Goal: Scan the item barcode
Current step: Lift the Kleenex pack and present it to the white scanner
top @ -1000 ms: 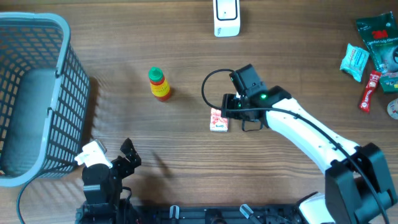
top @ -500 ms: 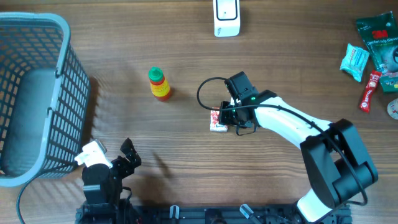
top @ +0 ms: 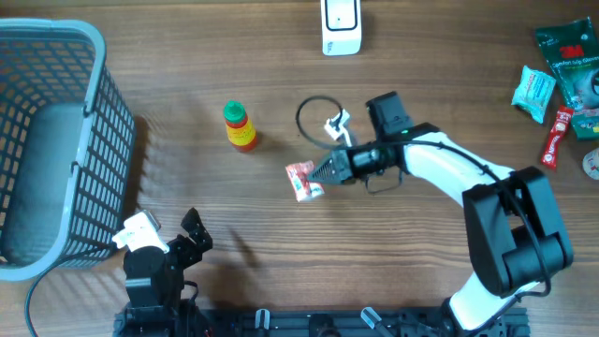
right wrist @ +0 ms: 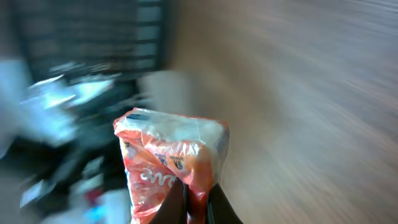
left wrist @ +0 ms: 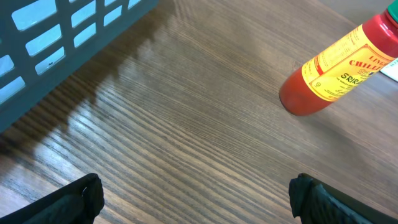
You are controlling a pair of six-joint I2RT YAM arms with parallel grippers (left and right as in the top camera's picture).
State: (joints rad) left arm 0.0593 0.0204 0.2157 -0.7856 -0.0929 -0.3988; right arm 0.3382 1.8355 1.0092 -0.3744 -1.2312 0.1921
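Note:
A small red-and-white snack packet point(top: 301, 180) hangs off the table, pinched by its edge in my right gripper point(top: 327, 170), which is shut on it. In the right wrist view the packet point(right wrist: 168, 155) stands above the closed fingertips of the right gripper point(right wrist: 196, 200), and the background is blurred. No barcode can be made out on it. A white scanner point(top: 341, 26) stands at the far edge of the table, well beyond the packet. Near the front left, my left gripper point(top: 192, 234) rests open and holds nothing; the left wrist view shows the left gripper point(left wrist: 199, 199) over bare wood.
A red chilli sauce bottle point(top: 240, 126) point(left wrist: 339, 65) stands left of the packet. A grey mesh basket point(top: 56, 150) point(left wrist: 62, 37) fills the far left. Several packets point(top: 562, 75) lie at the right edge. A black cable loop point(top: 314, 117) lies behind the right gripper.
My right gripper closed on the packet, turned its wrist and carried the packet up and to the left. The left arm has not moved.

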